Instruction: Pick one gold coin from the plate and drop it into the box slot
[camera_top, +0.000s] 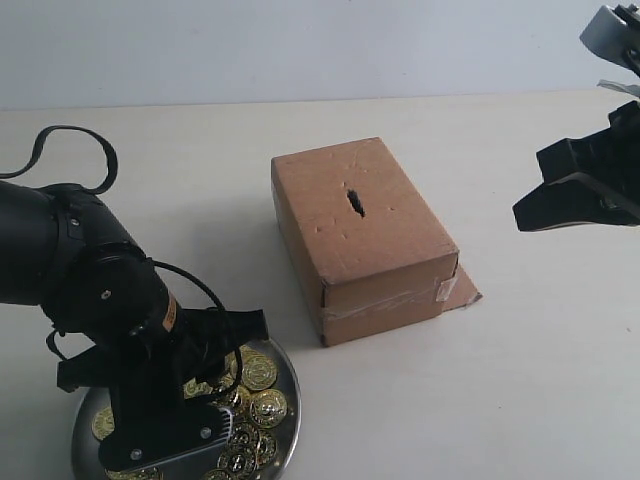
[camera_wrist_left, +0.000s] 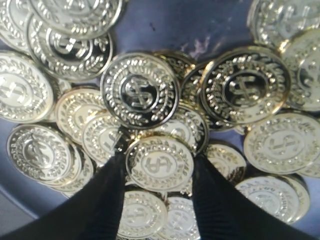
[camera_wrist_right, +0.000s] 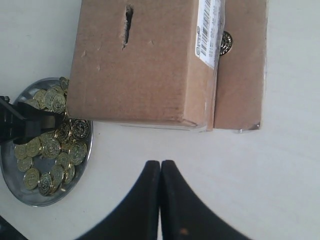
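The silver plate (camera_top: 291, 398) at the front left holds several gold coins. My left gripper (camera_top: 222, 378) reaches down into it. In the left wrist view its fingers (camera_wrist_left: 111, 190) press both edges of one gold coin (camera_wrist_left: 160, 166), so the left gripper (camera_wrist_left: 160, 159) is shut on that coin, which still lies flat on the pile. The brown box (camera_top: 385, 250) stands in the middle with its dark slot (camera_top: 355, 201) on top. My right gripper (camera_top: 522, 214) hangs shut and empty at the far right, away from the box (camera_wrist_right: 150, 75) and the slot (camera_wrist_right: 127, 25).
A cardboard flap (camera_top: 463, 291) juts from the box's taped end. In the right wrist view one stray gold coin (camera_wrist_right: 226, 42) lies on that flap beside the box. The plate (camera_wrist_right: 31, 198) sits close to the box's near corner. White tabletop surrounds everything.
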